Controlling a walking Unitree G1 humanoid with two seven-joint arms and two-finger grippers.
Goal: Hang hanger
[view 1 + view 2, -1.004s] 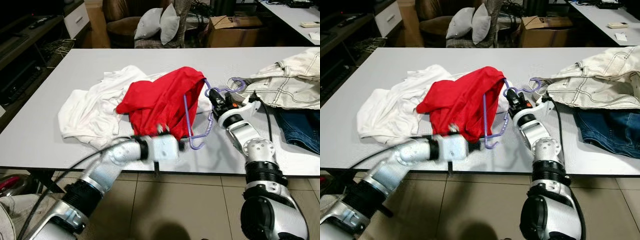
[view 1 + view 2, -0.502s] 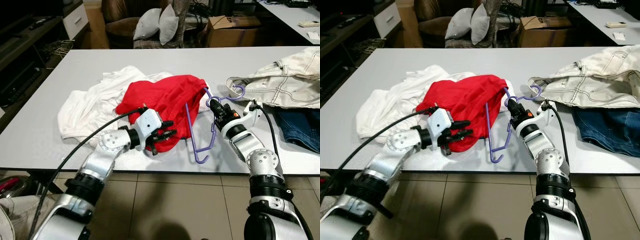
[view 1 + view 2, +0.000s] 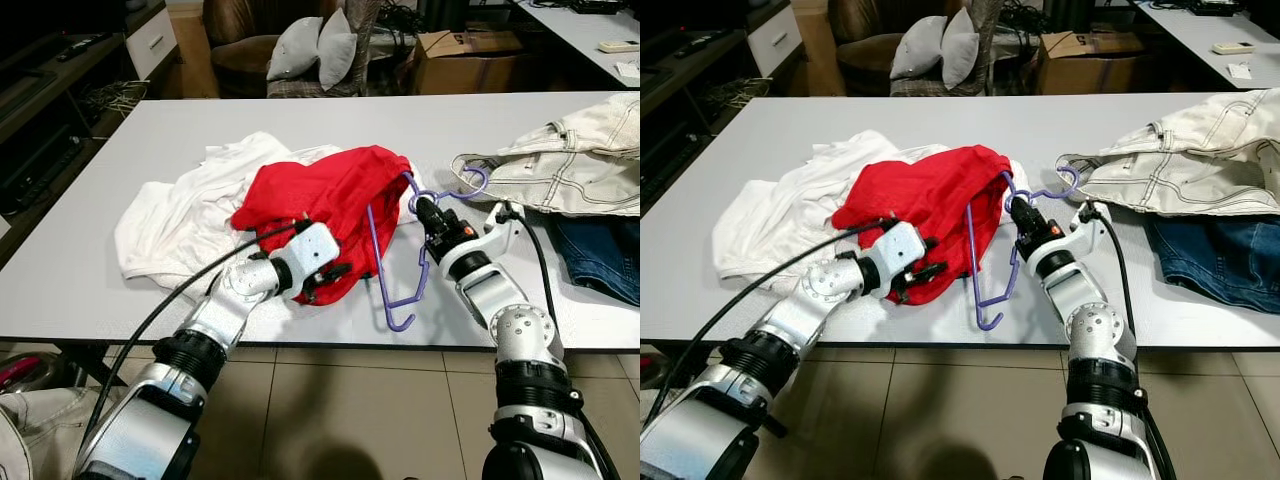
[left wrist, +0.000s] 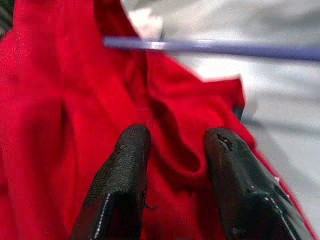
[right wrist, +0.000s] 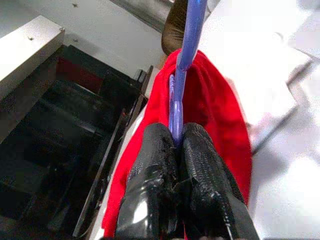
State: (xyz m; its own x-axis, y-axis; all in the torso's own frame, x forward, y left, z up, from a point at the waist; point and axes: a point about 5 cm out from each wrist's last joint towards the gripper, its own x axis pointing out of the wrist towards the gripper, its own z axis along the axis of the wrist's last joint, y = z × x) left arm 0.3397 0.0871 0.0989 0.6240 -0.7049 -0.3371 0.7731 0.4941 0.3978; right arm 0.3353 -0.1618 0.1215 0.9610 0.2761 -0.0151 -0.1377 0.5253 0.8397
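A purple wire hanger [image 3: 385,275] lies half inside a red garment [image 3: 320,195] in the middle of the white table [image 3: 200,120]. Its hook [image 3: 468,186] points toward the pale denim at the right. My right gripper [image 3: 424,208] is shut on the hanger's wire just below the hook; the right wrist view shows both fingertips [image 5: 200,145] pinching the wire [image 5: 186,55]. My left gripper [image 3: 330,277] sits at the red garment's near hem. Its fingers [image 4: 127,165] stand open with a fold of red cloth [image 4: 60,100] between them.
A crumpled white garment [image 3: 185,215] lies left of the red one. Pale denim [image 3: 570,160] and blue jeans [image 3: 600,255] cover the table's right side. A chair with grey pillows [image 3: 320,45], a cardboard box [image 3: 465,60] and a dark cabinet [image 3: 50,110] stand beyond.
My left gripper has come away from the table's front edge and moved in against the red garment's hem. The right gripper has kept hold of the hanger, which shifted slightly.
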